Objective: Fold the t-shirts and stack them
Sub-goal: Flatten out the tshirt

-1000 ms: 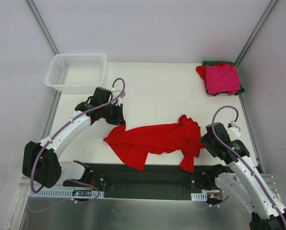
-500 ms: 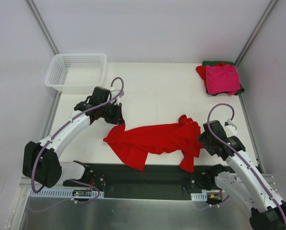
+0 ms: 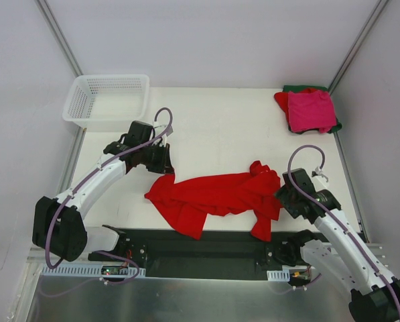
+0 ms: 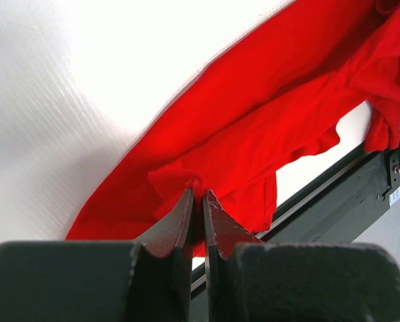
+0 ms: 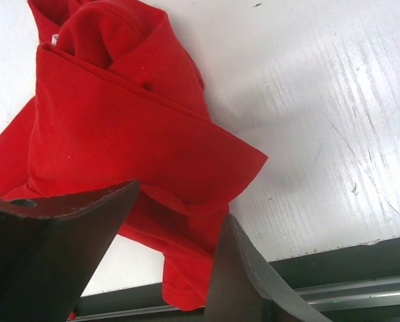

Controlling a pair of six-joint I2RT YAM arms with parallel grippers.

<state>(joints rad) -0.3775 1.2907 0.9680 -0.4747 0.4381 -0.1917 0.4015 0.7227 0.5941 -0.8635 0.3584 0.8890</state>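
Red t-shirt (image 4: 253, 121) pinched; left wrist shows it.

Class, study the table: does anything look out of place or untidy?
Yes: the red t-shirt lies crumpled and unfolded across the near middle of the table, its lower ends draped over the black rail, unlike the folded pile in the far right corner.

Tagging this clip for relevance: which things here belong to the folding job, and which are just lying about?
Job: bright red t-shirt, pinched by the left gripper; folded stack, pink shirt on top; open right gripper at the red shirt's edge.
Lying about: white mesh basket.
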